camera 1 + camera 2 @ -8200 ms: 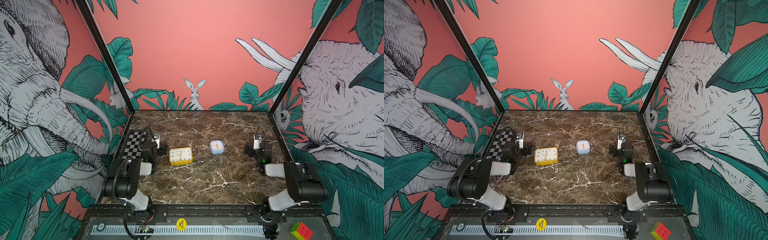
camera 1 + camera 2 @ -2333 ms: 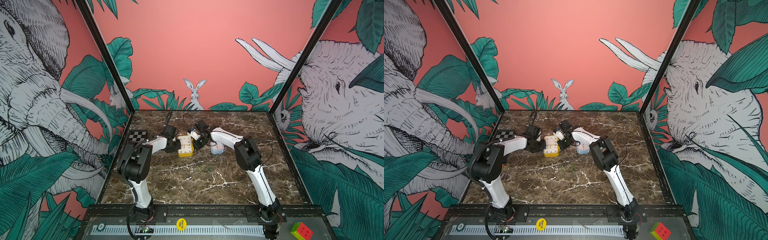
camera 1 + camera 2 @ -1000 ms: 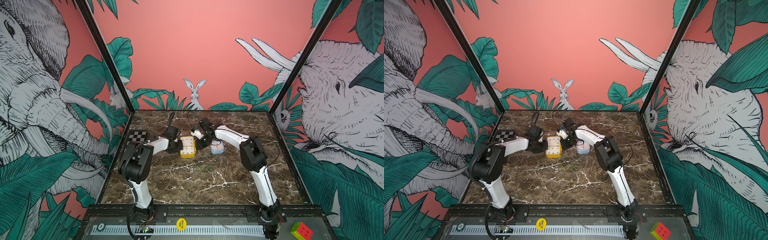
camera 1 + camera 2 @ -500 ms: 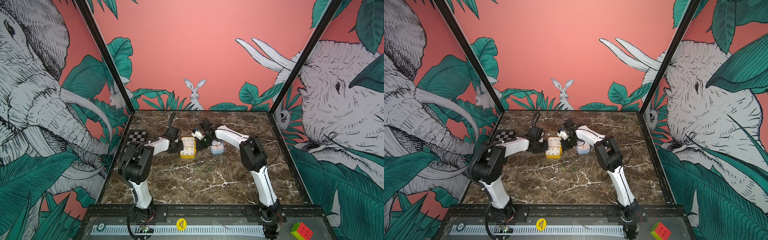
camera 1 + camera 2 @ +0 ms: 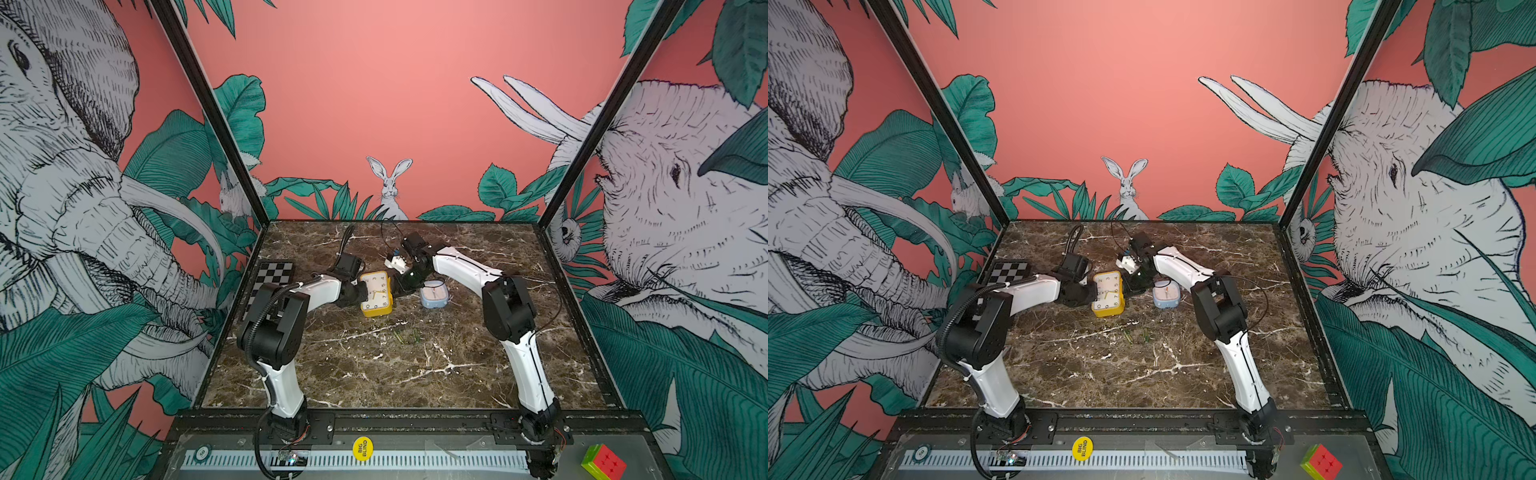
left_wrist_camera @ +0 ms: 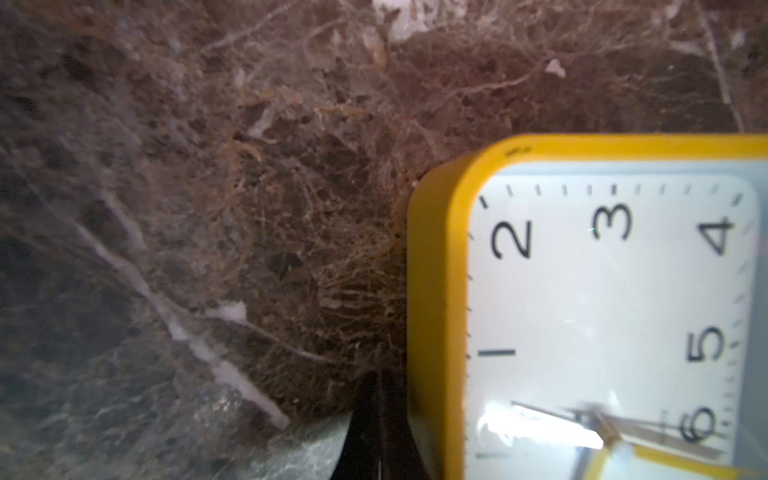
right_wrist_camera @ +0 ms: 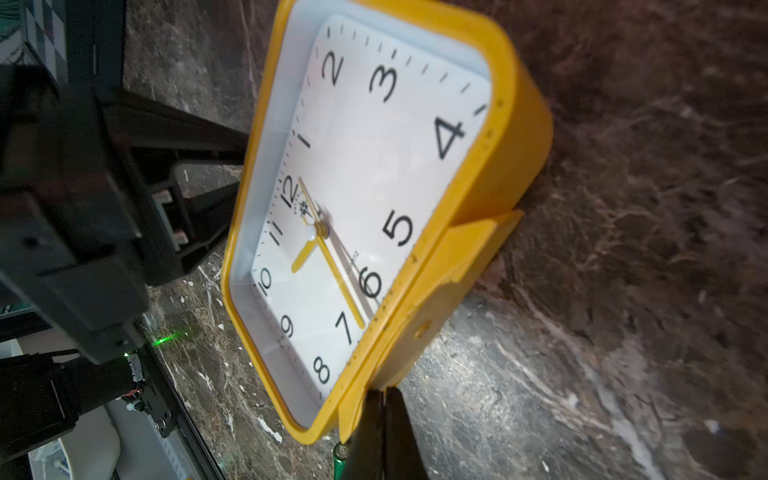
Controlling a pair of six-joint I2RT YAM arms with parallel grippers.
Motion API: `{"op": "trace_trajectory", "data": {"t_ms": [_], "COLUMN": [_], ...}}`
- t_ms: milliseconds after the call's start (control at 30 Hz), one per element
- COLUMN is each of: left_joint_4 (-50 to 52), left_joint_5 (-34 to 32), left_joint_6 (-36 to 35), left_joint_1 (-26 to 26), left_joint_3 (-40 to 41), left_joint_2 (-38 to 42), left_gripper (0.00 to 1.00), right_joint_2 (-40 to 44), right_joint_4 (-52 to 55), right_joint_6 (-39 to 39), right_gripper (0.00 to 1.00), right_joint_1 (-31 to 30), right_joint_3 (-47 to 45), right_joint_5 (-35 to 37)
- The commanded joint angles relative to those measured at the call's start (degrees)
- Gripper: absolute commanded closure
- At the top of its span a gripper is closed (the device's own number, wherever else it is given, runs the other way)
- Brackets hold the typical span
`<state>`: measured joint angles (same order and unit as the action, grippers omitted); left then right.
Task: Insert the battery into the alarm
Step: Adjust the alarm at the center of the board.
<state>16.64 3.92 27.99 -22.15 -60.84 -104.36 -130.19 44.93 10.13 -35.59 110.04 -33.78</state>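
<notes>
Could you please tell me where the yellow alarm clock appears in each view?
In a top view: yellow alarm clock beside the small blue clock.
In a top view: same place.
Left wrist: only its dial corner, numerals 1 to 6.
Right wrist: nearly whole, tilted.
Shared landmark: brown marble table.

Left arm (image 5: 320, 289) and right arm (image 5: 461, 266) extended forward and inward, elbows raised, wrists low. Left gripper (image 6: 379, 436) and right gripper (image 7: 384, 432) faced each other, jaws fully closed.
</notes>
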Motion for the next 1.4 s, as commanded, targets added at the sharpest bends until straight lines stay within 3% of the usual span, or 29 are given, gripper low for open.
{"op": "trace_trajectory", "data": {"t_ms": [0, 533, 967, 1067, 1167, 1367], "left_joint_4": [7.05, 1.02, -3.69, -3.96, -3.54, -1.44], "left_joint_5": [4.34, 12.05, 10.14, 9.99, 9.21, 4.81], "left_joint_6": [-0.63, -0.35, -0.74, -1.25, -2.19, -4.17], "left_joint_1": [-2.19, -2.19, 0.08, 0.29, 0.36, 1.86], "left_joint_3": [0.28, -0.31, 5.18, 5.59, 5.54, 5.1], "left_joint_2": [-3.78, -6.08, 1.17, 2.51, 3.97, 11.08], "left_gripper": [1.0, 1.0, 1.0, 1.0, 1.0, 0.92], "right_joint_2": [3.88, 1.31, 2.12, 3.66, 6.32, 12.06], "right_joint_4": [-3.98, 0.73, 0.78, -0.3, -3.19, -8.65], "right_joint_6": [0.32, -1.25, -1.77, -2.03, -1.65, -0.92], "right_gripper": [1.0, 1.0, 1.0, 0.93, 0.81, 0.54], "right_joint_1": [-1.94, -2.2, -2.71, -3.07, -3.33, -3.33], "right_joint_3": [2.72, 6.3, 7.07, 7.09, 5.67, 0.02], "right_joint_5": [-7.62, -5.02, -2.45, -2.52, -1.38, 7.33]}}
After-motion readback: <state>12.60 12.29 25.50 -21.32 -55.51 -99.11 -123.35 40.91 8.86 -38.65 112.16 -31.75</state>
